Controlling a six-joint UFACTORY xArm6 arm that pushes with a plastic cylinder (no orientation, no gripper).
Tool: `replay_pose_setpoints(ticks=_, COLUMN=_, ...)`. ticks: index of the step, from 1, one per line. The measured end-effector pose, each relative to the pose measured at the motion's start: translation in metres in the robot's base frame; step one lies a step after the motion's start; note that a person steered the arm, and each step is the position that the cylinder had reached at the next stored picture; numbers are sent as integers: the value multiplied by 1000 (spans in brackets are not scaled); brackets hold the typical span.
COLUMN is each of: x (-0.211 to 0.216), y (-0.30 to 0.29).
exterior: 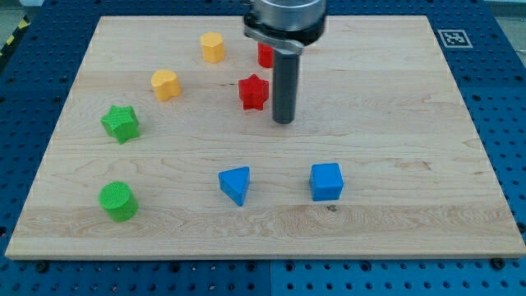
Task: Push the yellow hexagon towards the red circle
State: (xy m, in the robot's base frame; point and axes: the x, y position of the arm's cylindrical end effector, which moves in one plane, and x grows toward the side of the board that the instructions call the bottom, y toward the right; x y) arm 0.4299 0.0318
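Observation:
The yellow hexagon [213, 47] sits near the view's top, left of centre. The red circle [265, 55] lies to its right, largely hidden behind the rod's mount. My tip [283, 122] rests on the board just right of and slightly below a red star [254, 91]. The tip is well below and to the right of the yellow hexagon, and below the red circle.
A yellow heart-shaped block [165, 85] lies left of the red star. A green star [121, 123] and a green circle [118, 201] are at the view's left. A blue triangle [236, 184] and a blue cube [326, 182] are near the bottom. The wooden board [411, 123] ends in blue pegboard.

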Motion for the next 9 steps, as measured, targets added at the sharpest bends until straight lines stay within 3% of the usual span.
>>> replay_pose_setpoints(ticks=1, x=-31, y=-25)
replay_pose_setpoints(ticks=3, x=-44, y=-104)
replay_pose_setpoints(ticks=7, x=-106, y=-201)
replay_pose_setpoints(ticks=9, x=-80, y=-158)
